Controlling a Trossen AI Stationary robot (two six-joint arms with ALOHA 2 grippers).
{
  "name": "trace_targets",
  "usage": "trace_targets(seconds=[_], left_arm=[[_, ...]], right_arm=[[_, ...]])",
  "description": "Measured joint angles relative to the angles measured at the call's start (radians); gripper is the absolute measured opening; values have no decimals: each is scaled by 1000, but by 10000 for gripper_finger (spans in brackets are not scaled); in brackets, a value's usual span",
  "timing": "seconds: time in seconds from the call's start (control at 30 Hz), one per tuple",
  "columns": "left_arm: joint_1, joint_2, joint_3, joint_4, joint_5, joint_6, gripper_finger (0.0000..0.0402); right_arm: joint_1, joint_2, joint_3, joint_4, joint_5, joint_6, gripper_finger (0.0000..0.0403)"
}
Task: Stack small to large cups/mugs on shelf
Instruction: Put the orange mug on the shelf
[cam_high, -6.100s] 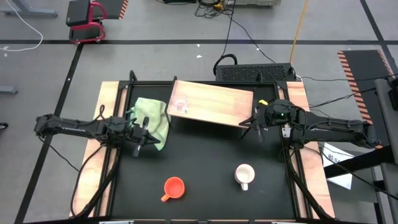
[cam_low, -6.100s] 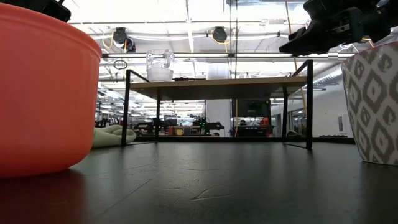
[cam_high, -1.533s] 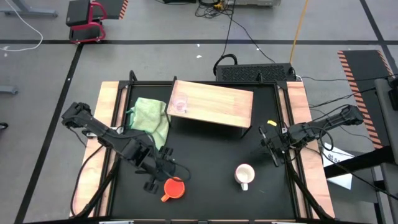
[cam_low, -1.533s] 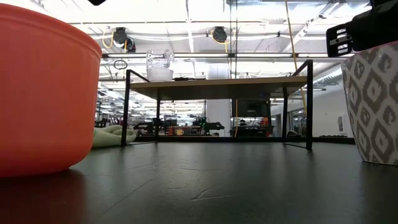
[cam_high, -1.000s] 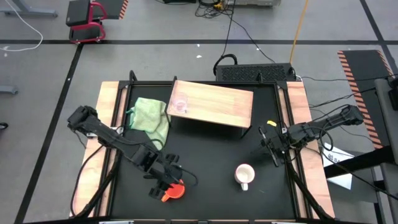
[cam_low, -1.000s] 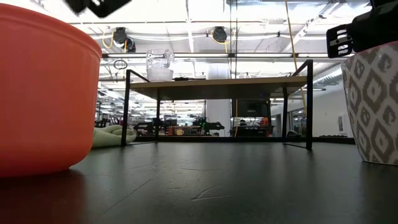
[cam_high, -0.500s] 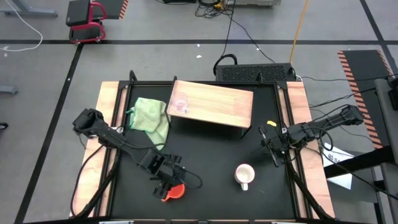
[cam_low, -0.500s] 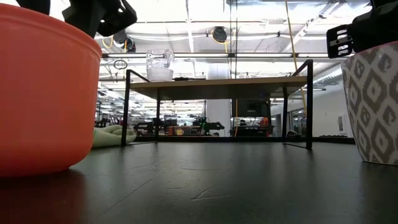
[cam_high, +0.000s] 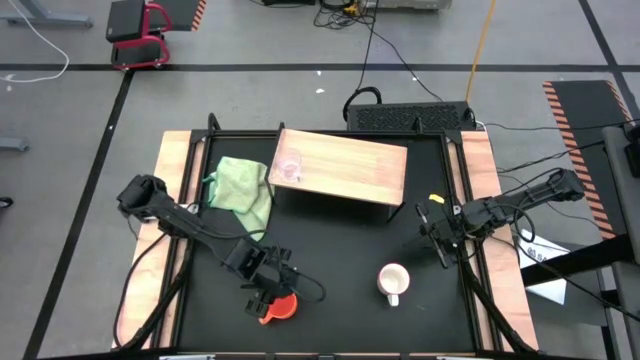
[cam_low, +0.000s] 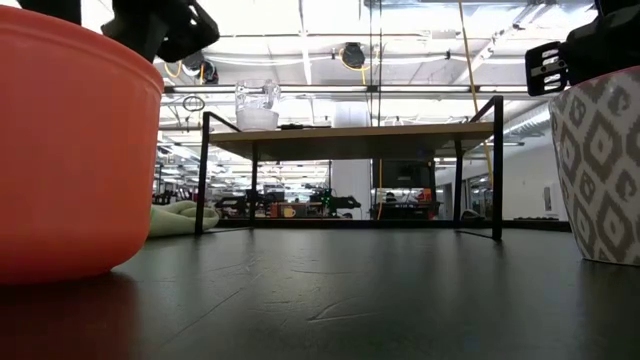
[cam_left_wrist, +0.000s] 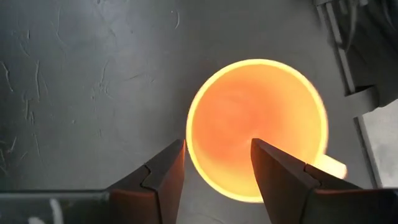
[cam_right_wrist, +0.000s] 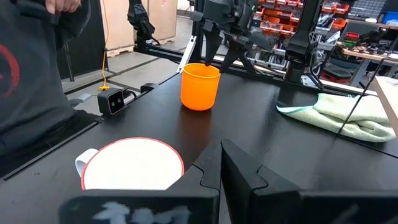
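Hovering directly over the orange mug (cam_left_wrist: 256, 127) at the table's near edge: the left gripper (cam_left_wrist: 217, 163), fingers parted and straddling one side of the rim, one finger outside the wall, the other over the hollow, nothing gripped yet. Probably light and rigid, smooth-walled, perhaps slippery — best pinched across the wall at the rim, away from the handle. Just to the right along the near edge, the white mug (cam_high: 392, 281), upright, patterned outside, likely ceramic and so heavier and chip-prone. Beyond it at the right side, the right gripper (cam_high: 436, 231) waiting, looking nearly closed, empty. Farther back, the green cloth (cam_high: 243, 186) and the shelf (cam_high: 350, 165) — on its left end the clear glass cup (cam_high: 289, 167), fragile and awaiting the mugs.
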Motion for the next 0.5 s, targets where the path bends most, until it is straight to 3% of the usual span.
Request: trace_targets(seconds=[0.5], left_arm=[[15,25,-1,-21,-1,18,186]], right_arm=[[0,0,0,1,0,0,0]])
